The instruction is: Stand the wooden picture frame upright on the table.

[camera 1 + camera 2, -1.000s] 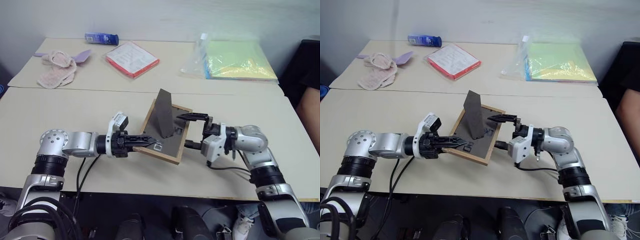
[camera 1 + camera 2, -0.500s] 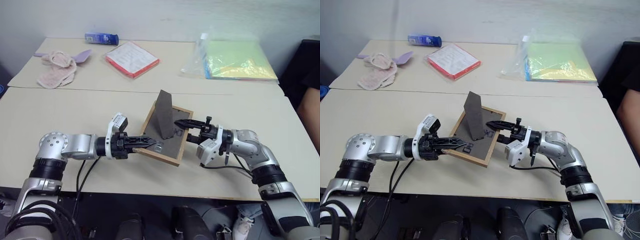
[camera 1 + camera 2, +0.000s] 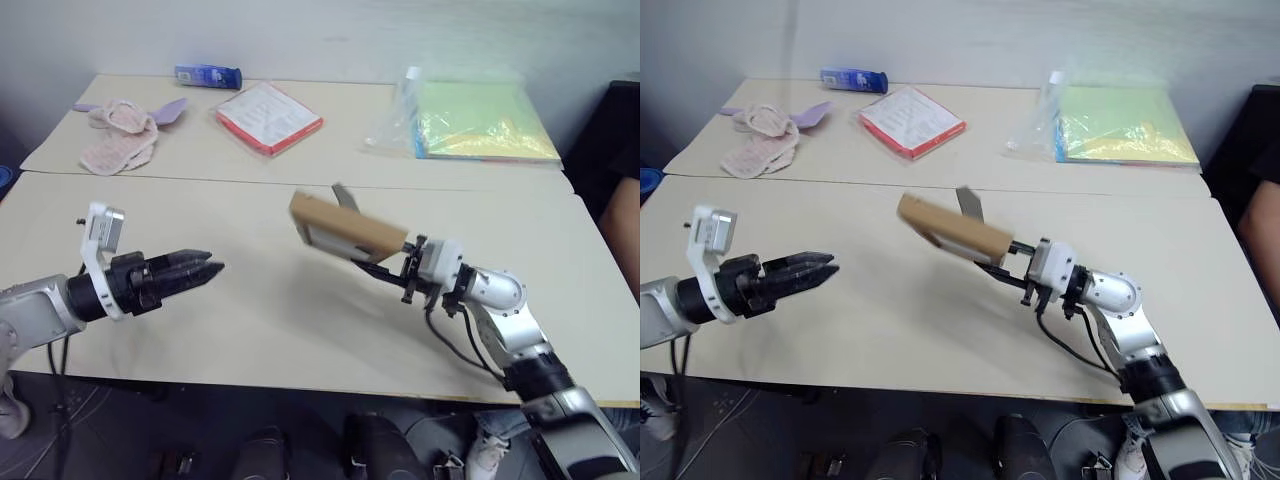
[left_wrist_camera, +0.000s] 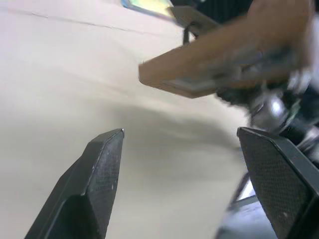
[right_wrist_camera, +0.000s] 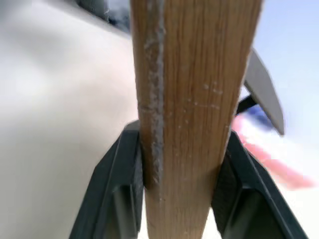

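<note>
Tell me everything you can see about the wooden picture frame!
The wooden picture frame is a small rectangle of light, grainy wood. It is up in the air above the table, tilted, touching nothing but the right gripper, whose two black fingers pinch one edge. A dark grey stand flap sticks out behind it. Its picture side can be seen only in part, at a steep slant. The left gripper is open and well away from it.
</note>
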